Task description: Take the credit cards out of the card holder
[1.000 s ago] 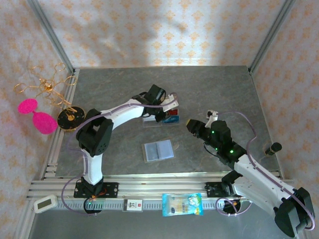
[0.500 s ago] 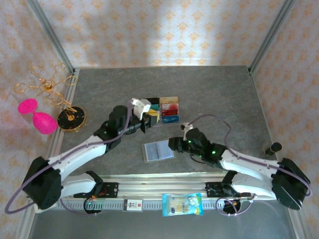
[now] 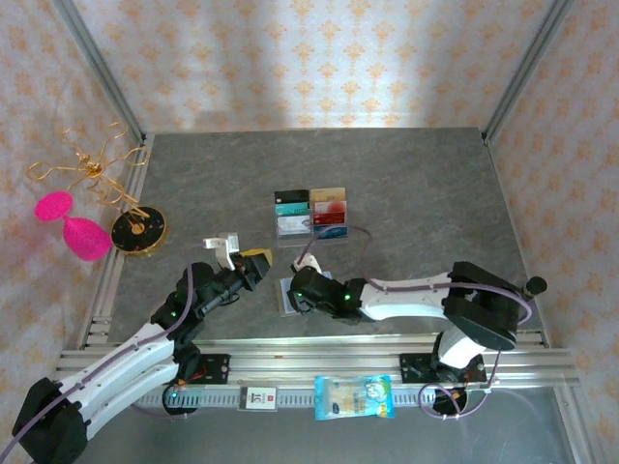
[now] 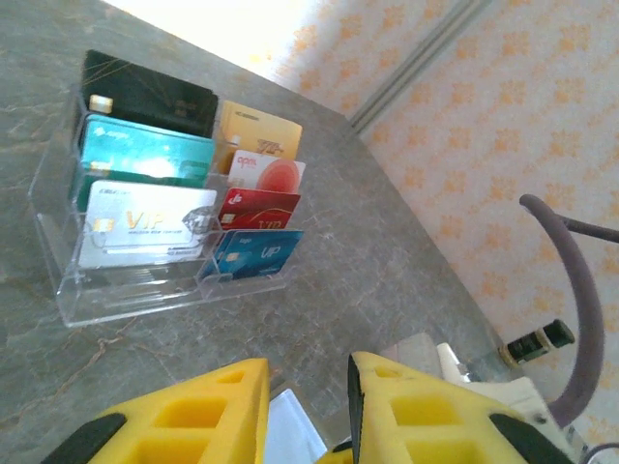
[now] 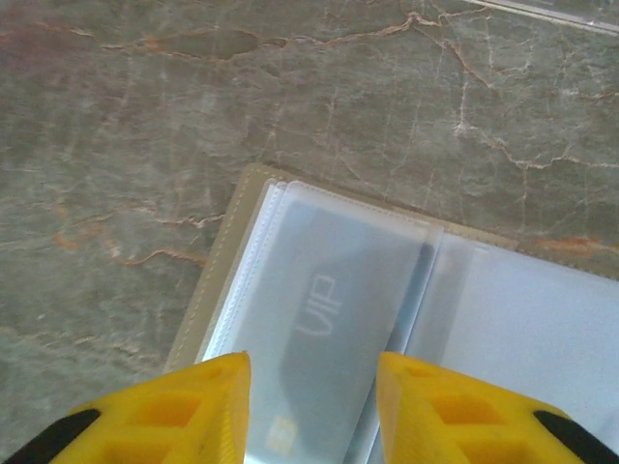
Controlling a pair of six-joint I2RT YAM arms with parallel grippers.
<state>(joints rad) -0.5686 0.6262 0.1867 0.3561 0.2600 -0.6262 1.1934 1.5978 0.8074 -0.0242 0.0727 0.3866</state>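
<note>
R hand [image 5: 311,411] is hovering, spread, over open card holder [image 5: 211,280] on desk [image 5: 116,116], pinching nothing. L hand [image 4: 308,406], spread & empty, is facing credit cards [image 4: 145,159] sitting in clear tray [image 4: 116,290].

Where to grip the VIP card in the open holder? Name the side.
Grip the grey VIP card by its edge nearest the spine, coming from above: it lies flat in a clear pocket of the open card holder, likely open there.

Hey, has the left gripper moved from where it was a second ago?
Yes. The left gripper has pulled back from over the clear tray, down-left in the top view, and now sits apart from it.
</note>
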